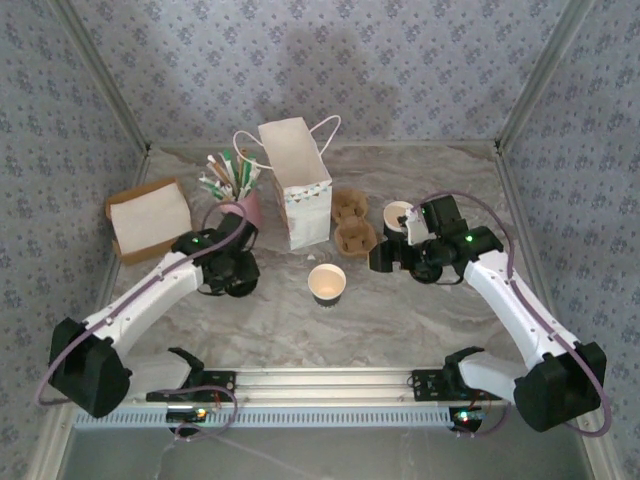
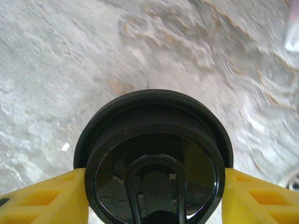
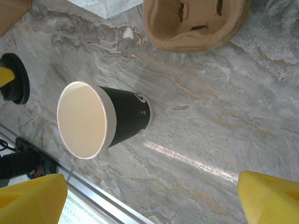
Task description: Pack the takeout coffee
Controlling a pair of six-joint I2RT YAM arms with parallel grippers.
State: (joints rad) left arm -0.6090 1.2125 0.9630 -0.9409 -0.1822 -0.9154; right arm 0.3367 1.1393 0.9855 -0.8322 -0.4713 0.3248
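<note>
My left gripper [image 1: 233,276] [image 2: 154,186] is closing on a round black lid [image 2: 154,154], one yellow finger [image 2: 44,198] on each side of its rim, low over the marble at the left. The same lid [image 3: 15,85] appears at the left edge of the right wrist view. The takeout coffee [image 1: 397,214], a paper cup with a pale inside, stands at the back right, partly hidden behind the right arm. My right gripper [image 1: 382,257] [image 3: 154,196] is open and holds nothing. A dark-walled cup [image 1: 327,283] [image 3: 110,119] stands upright mid-table, to its left.
A white paper bag [image 1: 298,185] with handles stands at the back centre. A brown pulp cup carrier [image 1: 352,222] [image 3: 194,23] lies just right of it. A pink cup of straws [image 1: 240,192] and a brown box [image 1: 148,218] are at the back left. A metal rail [image 1: 320,382] runs along the near edge.
</note>
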